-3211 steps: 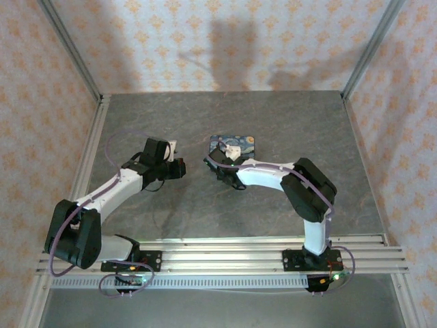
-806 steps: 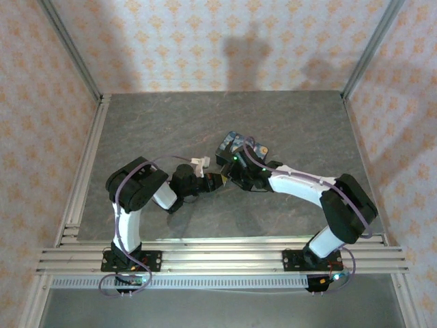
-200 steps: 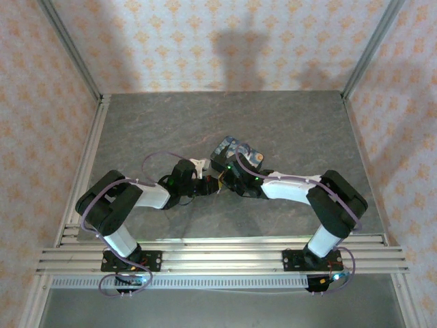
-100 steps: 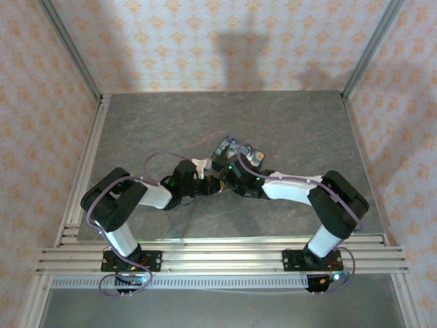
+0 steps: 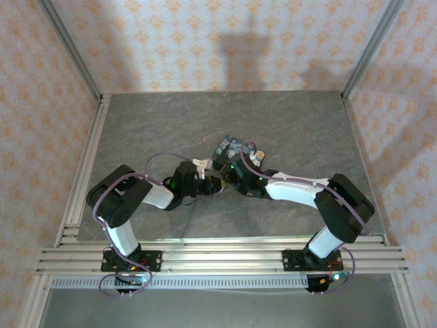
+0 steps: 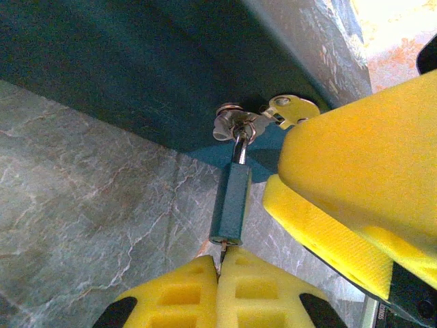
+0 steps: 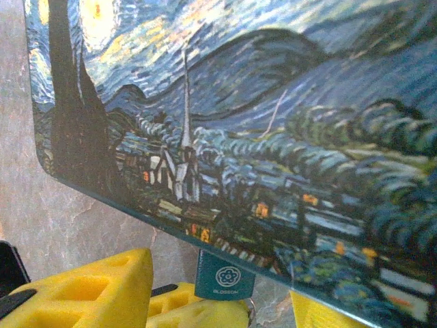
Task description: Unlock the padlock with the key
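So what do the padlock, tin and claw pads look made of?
Padlock: body looks painted or anodised metal, matte teal; shackle bright steel, it glints. Tin: likely thin printed metal, glossy swirl picture. Pads: yellow moulded rubber or soft plastic, finely textured surface.

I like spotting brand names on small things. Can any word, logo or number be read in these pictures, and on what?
"BLOSSOM", in tiny letters under a round flower-like emblem, on the padlock; small, so this is a best reading.
On the tin: a painted night scene, with no writing to read.
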Available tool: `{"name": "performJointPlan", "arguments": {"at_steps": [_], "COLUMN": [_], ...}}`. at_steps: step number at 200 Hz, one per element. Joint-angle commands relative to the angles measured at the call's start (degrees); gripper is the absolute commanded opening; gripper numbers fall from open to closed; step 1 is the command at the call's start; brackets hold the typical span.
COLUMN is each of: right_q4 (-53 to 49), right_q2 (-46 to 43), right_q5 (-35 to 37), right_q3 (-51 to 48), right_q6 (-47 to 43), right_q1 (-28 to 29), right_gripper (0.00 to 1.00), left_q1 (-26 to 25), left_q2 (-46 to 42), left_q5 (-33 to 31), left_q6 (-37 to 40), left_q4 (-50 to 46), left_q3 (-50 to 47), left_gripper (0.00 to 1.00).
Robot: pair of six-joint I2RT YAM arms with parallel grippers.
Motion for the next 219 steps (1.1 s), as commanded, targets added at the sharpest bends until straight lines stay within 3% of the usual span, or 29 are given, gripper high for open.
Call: {"name": "performJointPlan", "arguments": {"at_steps": [1,76,128,180,219], "right_q4": [-0.6,1.1,0.9,0.7,1.5], "right_q2": [1.5,5.1,6.1,5.8,4.5], "right_q5": [1.3,-0.1,0.2,0.9,2.2], "right_q3": [0.7,2.2,2.9,2.4,1.3], "right_q6": [-0.2,0.2,0.3,0.4,1.5], "right_q1": [-0.3,-0.3,-0.3,-0.3,-0.3], "right_gripper": [0.53,0.47,0.16,0.01,0.0], "left_q1": [-0.4,-0.4,-0.4,-0.4,-0.3], "left_q2": [0.7,0.4,-0.7,-3.4,-6.2], "left_q5": [0.6,1.6,2.0,1.8,1.5], "left_q6": [-0.1,-0.4,1.2,3.5,3.4], "left_q4": [3.4,3.1,0.9,-3.2,-5.9], "left_q3": [-0.4,0.0,0.1,0.4,-0.1], "left_gripper": [0.0,0.0,0.0,0.0,0.35]}}
